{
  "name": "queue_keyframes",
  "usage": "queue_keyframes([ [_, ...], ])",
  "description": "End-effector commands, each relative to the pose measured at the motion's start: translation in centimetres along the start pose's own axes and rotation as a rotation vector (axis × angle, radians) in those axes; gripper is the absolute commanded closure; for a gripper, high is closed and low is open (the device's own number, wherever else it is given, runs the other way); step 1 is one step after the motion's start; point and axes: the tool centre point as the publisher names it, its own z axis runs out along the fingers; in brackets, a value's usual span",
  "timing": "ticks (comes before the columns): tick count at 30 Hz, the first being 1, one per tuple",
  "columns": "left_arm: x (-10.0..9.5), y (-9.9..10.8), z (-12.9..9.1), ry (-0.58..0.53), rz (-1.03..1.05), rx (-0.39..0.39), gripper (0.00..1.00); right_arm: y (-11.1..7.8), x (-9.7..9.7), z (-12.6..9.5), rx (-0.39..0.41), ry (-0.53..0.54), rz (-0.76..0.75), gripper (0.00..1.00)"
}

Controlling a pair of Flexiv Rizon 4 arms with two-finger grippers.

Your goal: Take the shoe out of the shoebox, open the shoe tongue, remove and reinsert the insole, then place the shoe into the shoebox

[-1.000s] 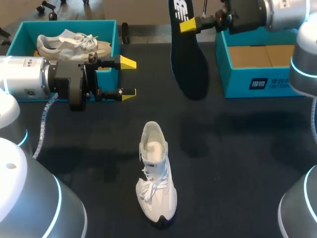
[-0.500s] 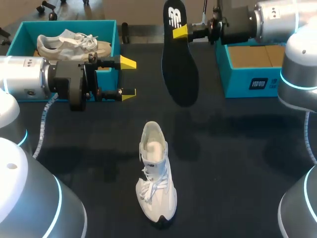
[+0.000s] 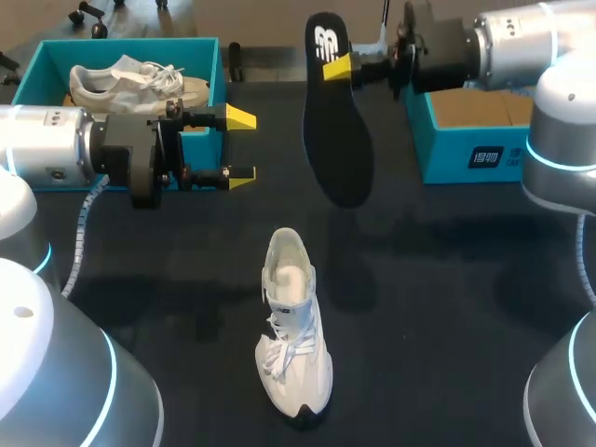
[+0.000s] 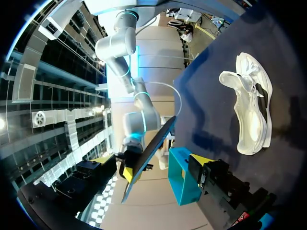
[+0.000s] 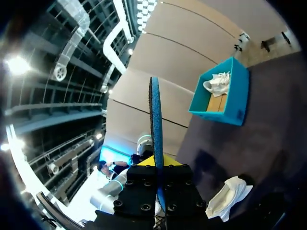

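Observation:
A white shoe stands on the dark table, toe toward the front edge, its tongue pulled open. Above and behind it hangs the dark insole, heel end up, with my right gripper shut on its upper part. In the right wrist view the insole shows edge-on between the fingers, and the shoe lies below and to the side. My left gripper hovers open and empty left of the insole, beside the left box. The left wrist view shows the shoe and the hanging insole.
A teal shoebox at the back left holds a second white shoe. Another teal shoebox at the back right shows only its cardboard floor. The right arm passes over that box.
My right arm has carried the insole to the left and slightly lower, toward the table's middle. The left arm and the shoe have not moved.

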Motion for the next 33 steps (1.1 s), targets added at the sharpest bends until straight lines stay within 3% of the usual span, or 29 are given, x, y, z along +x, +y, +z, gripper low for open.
queue_keyframes([
  [1, 0.1, 0.0, 0.1, -0.002, 0.002, -0.001, 0.00, -0.3, -0.1, 0.5, -0.006, -0.018, 0.036, 1.00],
  [16, 0.1, 0.0, 0.1, -0.002, 0.002, -0.001, 0.00, -0.5, 0.0, 0.5, -0.008, -0.023, 0.046, 1.00],
  [24, 0.1, 0.0, 0.1, -0.002, 0.002, -0.001, 0.00, -0.6, -1.0, 3.4, 0.013, 0.005, 0.183, 1.00],
  [33, 0.1, 0.0, 0.1, -0.002, 0.002, -0.001, 0.00, -0.9, -1.3, 4.2, 0.009, -0.020, 0.263, 1.00],
])
